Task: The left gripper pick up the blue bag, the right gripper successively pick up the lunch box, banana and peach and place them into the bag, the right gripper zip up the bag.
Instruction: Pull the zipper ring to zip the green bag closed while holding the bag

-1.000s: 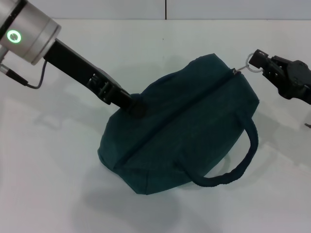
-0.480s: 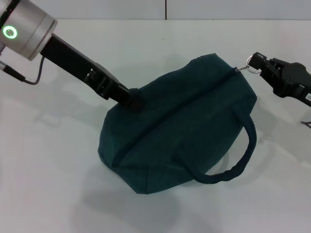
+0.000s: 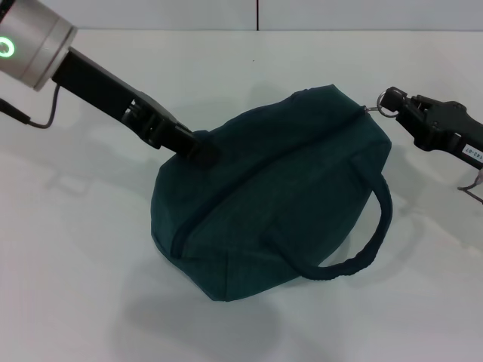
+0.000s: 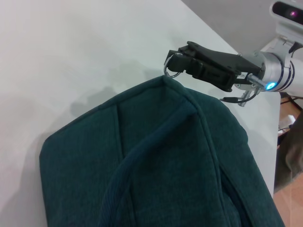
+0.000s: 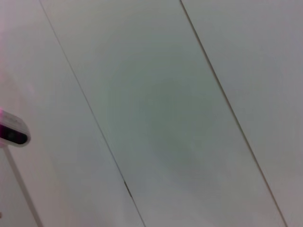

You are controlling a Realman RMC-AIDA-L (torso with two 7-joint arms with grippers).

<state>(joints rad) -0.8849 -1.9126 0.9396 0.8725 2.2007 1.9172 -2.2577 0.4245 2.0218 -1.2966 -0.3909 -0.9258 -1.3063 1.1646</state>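
The blue bag (image 3: 279,196) lies on the white table with its zip line closed along the top and one rope handle (image 3: 362,249) looping toward the front. My left gripper (image 3: 200,151) is shut on the bag's left upper edge. My right gripper (image 3: 392,102) sits at the bag's far right corner, shut on the metal zip pull ring (image 3: 385,100). The left wrist view shows the bag (image 4: 156,165) close up, with the right gripper (image 4: 182,61) pinching the ring (image 4: 171,67). The lunch box, banana and peach are out of view.
The white table (image 3: 75,264) spreads around the bag, and its far edge meets a pale wall (image 3: 339,13). The right wrist view shows pale panels (image 5: 156,113) with thin seams and part of a white-and-black camera at the left edge.
The left gripper has barely moved. The right gripper with the ring has shifted slightly left and lower.
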